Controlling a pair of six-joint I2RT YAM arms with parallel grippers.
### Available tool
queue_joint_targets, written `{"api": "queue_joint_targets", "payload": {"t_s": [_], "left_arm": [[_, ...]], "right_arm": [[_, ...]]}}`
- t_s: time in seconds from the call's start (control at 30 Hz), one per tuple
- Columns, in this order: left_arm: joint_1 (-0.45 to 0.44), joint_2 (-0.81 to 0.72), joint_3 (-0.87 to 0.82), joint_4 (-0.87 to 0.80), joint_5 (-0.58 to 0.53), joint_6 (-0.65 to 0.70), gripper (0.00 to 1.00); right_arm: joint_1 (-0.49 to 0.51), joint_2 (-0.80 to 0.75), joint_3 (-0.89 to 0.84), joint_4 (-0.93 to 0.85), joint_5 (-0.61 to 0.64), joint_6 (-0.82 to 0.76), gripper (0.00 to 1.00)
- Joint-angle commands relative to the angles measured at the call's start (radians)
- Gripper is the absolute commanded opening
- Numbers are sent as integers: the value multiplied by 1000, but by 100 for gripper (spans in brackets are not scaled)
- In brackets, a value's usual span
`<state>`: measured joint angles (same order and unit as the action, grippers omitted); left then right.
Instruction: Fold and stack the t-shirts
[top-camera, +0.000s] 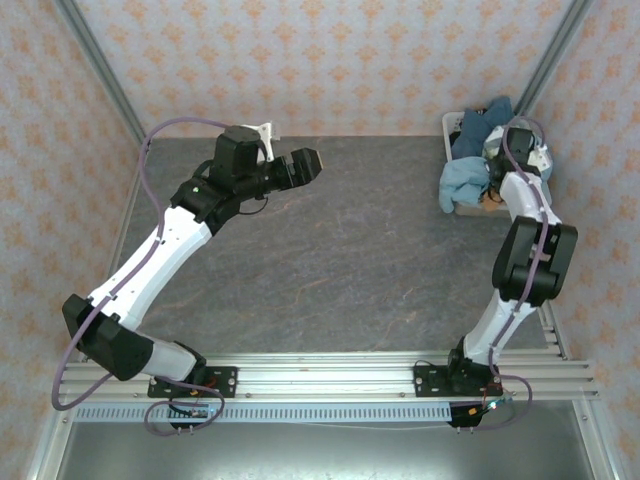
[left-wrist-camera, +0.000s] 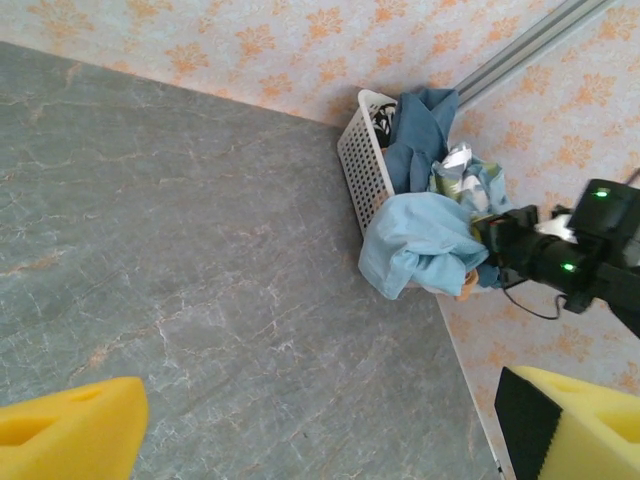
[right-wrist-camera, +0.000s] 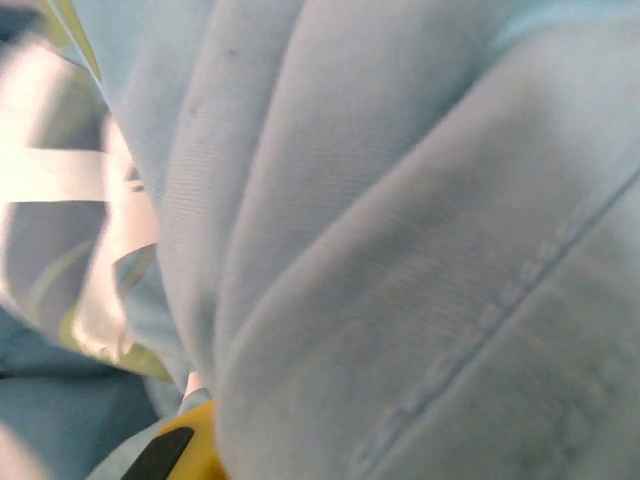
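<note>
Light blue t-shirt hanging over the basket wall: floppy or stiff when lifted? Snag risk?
Likely floppy: the light blue t-shirt sags in soft folds over the basket wall, so it should drape and trail. Probably light: thin cloth with fine creases in the right wrist view. It may drag the tangled darker shirts along.

Sky-blue t-shirt (left-wrist-camera: 420, 240), darker blue t-shirt (left-wrist-camera: 415, 125); basket (left-wrist-camera: 360, 170) was white, latticed; table (left-wrist-camera: 180, 250) grey, marbled; wallpaper (top-camera: 300, 60) peach, orange florets.
</note>
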<state>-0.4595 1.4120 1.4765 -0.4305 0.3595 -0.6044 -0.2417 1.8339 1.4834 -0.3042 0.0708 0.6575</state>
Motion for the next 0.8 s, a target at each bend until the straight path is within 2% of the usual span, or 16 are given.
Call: {"api": "queue_joint_targets", "payload": {"t_s": [0.0,0.3,0.4,0.5,0.6,0.77], "left_arm": [[-5,-38,-22,-19,-7,12,91],[-4,-27,-35,-17,-10,8,90],[-4,-28,-32,-42,-46,8,90],[-4,-35,-23,-98,-120,8,91],[-1,-51,-10,-169,-235,2,91],[21,-81,19,-353,-479,-36,94]], "right_arm": [[62,-175,-14,59,133,-22,0],[151,-335,50,40,166,-103,0],[224,-374,114,39,167,-168,0],[340,-401,188,13,184,-241,0],[496,-411,235,-19,216,-299,0],[790,-406,193,-59,299,-317,0]]}}
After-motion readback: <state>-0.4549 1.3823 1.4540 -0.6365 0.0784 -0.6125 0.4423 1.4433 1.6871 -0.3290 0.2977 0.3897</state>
